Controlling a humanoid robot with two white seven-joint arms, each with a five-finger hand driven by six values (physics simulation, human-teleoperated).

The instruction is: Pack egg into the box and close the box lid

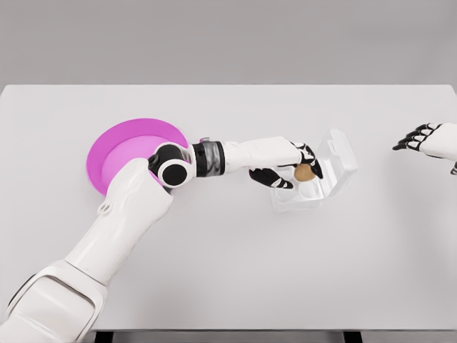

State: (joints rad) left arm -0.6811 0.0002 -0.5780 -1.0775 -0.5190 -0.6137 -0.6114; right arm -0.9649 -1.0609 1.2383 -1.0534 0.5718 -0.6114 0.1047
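**Ana:** Left hand (289, 166) is reaching across the table (228, 271), its fingers pinched on the egg (305, 172) right over the box (314, 179). Why so far over?

**Ben:** Because the box sits at about three o'clock from the plate (121, 153), and the arm comes in from seven o'clock at the lower left. It has to stretch the forearm nearly flat to get there.

**Ana:** And the egg, is it down in the box yet?

**Ben:** Hard to say. The plastic is clear and the fingers cover part of it, so it may be resting in a cup or just above one. I'd judge the grip is held on purpose until the egg is seated, since an egg let go early would roll.

**Ana:** The lid (339, 153) stands up at the one o'clock side of the box.

**Ben:** Yes, tipped back and away from the arm, which leaves the near side free for the hand to come in. That looks like why the approach is from nine o'clock.

**Ana:** And the right hand (418, 137)?

**Ben:** Off at three o'clock, by the table's edge, fingers spread, holding nothing, well apart from the box. My guess is that it waits clear until it's time to close the lid.

**Ana:** The plate looks bare.

**Ben:** What shows of it, yes; the arm hides part.
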